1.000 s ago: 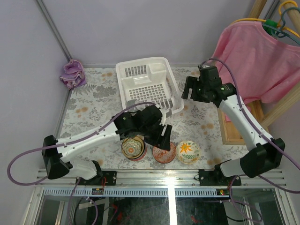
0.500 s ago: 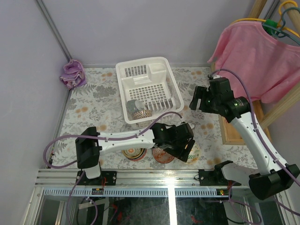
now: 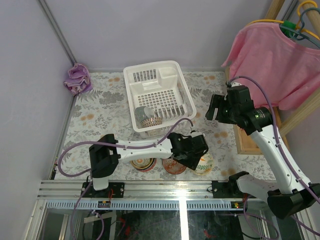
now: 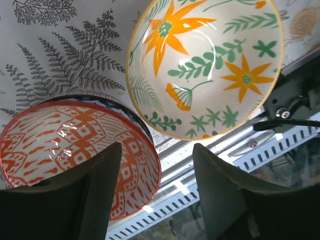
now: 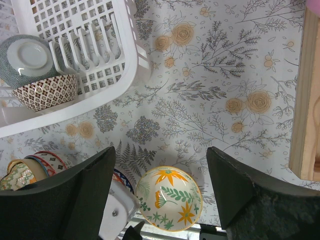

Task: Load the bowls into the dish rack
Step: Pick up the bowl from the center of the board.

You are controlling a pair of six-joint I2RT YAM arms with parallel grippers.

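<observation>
Two sit touching at the near end of the dish rack [image 3: 152, 67]: grey-speckled bowl [image 5: 27, 57], brown-lattice bowl [image 5: 46, 91]. Along the table [image 3: 95, 117] near edge: stacked bowls [image 5: 22, 172], red-patterned bowl [image 4: 75, 150], flower bowl [image 4: 205, 65]. Left gripper [image 4: 156, 170] hangs above the last two, jaws apart, holding nothing. Right gripper [image 5: 160, 160] hovers beside the rack, jaws wide, empty.

Glossy glazed ceramic, bright with reflections, on the orange-flower bowl [image 4: 205, 65] and the red-patterned bowl [image 4: 65, 145]. Smooth white plastic, faintly shiny, for the dish rack [image 5: 127, 55]. Matt floral-print covering over the table [image 5: 225, 65]. Bare pale wood on the board [image 5: 307, 100] beside it. Soft pink cloth on the hanging garment [image 3: 275, 60].
</observation>
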